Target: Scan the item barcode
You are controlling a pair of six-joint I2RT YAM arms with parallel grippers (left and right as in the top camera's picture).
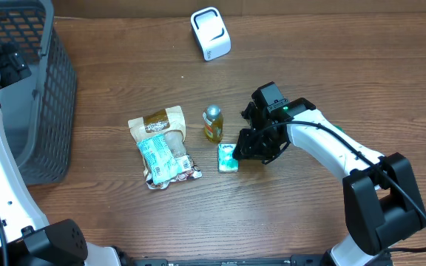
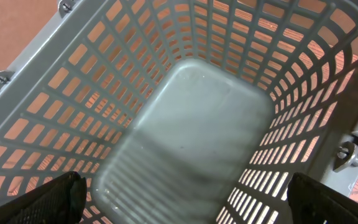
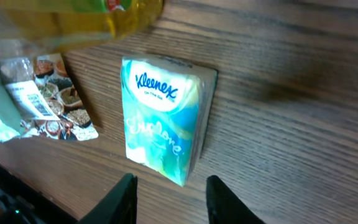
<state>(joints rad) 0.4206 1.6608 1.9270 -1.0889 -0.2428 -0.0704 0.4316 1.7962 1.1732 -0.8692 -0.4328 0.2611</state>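
Overhead: the tissue pack [image 1: 228, 157] lies flat on the surface [image 1: 331, 66], and the right fingers [image 1: 247, 148] sit just to its right. The bottle [image 1: 213, 123] stands just behind the pack and the snack bag [image 1: 161, 148] lies near its left. The scanner [image 1: 211, 33] is well beyond it, and the basket [image 1: 58, 81] is far to its left.

Left wrist: the left fingers [image 2: 55, 199] are spread wide above the basket, holding nothing.

Right wrist: the right fingers are parted with nothing between them, and the pack lies just ahead of their tips. A clean pick would likely straddle the pack's narrow width squarely, avoiding the bottle that crowds its far edge. No barcode shows, so the pack probably needs turning towards the scanner.
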